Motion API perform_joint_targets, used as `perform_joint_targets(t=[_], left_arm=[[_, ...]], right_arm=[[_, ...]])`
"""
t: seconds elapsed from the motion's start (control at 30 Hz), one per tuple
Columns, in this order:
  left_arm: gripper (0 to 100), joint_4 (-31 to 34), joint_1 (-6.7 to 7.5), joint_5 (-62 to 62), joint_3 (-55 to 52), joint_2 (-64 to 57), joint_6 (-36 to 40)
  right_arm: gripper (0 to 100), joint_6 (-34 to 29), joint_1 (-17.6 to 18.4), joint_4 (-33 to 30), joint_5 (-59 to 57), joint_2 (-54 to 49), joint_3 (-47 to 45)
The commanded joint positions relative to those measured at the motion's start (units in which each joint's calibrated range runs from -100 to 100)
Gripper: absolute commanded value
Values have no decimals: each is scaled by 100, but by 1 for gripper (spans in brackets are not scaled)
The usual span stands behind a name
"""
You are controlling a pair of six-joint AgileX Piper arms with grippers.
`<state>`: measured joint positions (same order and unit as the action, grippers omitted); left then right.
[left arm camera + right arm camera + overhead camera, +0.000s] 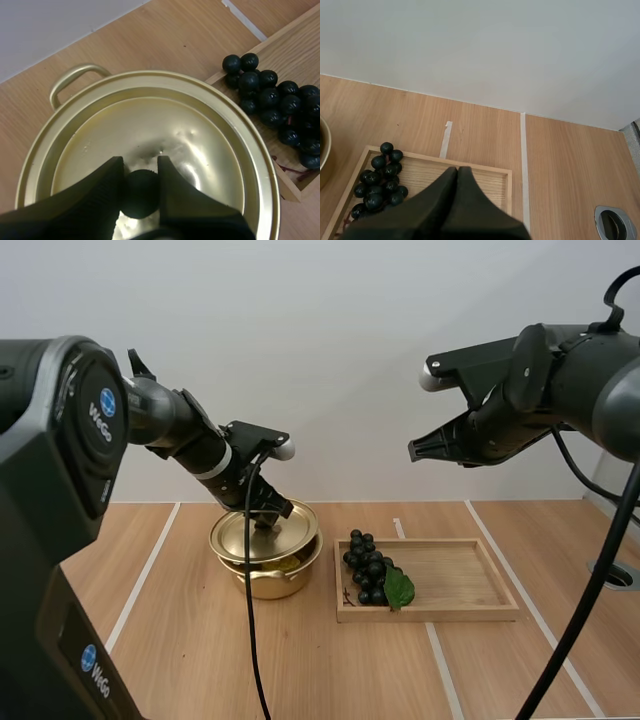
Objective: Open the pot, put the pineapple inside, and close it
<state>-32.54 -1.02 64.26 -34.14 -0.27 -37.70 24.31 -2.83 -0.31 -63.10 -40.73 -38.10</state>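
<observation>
The round gold-coloured metal pot [272, 580] stands on the light wooden table [190, 650], just left of the shallow wooden tray [462, 580]; a narrow strip of table parts them. Its shiny domed gold lid [262, 536] is held above the mouth and looks slightly tilted from the high view. It is not seated on the rim. One looped side handle [75, 80] shows at the pot's far side.

No pineapple is on the table. What you have is a bunch of dark, near-black grapes [367, 575] with a green leaf [400, 590], lying at the tray's left end, the end nearest the pot.

Your left gripper [268, 522] reaches down from the left onto the lid's centre, and its two fingers [107, 185] pinch the black round knob [140, 194] between them.

Your right gripper [412, 452] hangs high above the tray, well clear of the grapes, its fingers [451, 187] pressed together as one wedge on nothing.

The right part of the tray is bare. Open table lies in front of the pot and to its left.
</observation>
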Motion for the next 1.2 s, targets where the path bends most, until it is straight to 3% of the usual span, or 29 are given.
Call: perform_joint_targets(t=[0.0,0.73,0.83,1.03,1.1,1.17], left_arm=[[0,-129,16,2,6,37,-46],[2,-154,16,122,6,449,-123],[20,-154,16,122,6,449,-123],[76,-175,16,160,6,449,-123],[84,-175,16,241,6,449,-123],[85,-175,16,279,6,449,-123]], right_arm=[[0,-51,-30,-40,166,-75,-9],[0,-51,-30,-40,184,-75,-9],[0,-51,-30,-40,184,-75,-9],[0,-51,-30,-40,184,-75,-9],[0,-51,-30,-40,184,-75,-9],[0,-51,-30,-40,184,-75,-9]])
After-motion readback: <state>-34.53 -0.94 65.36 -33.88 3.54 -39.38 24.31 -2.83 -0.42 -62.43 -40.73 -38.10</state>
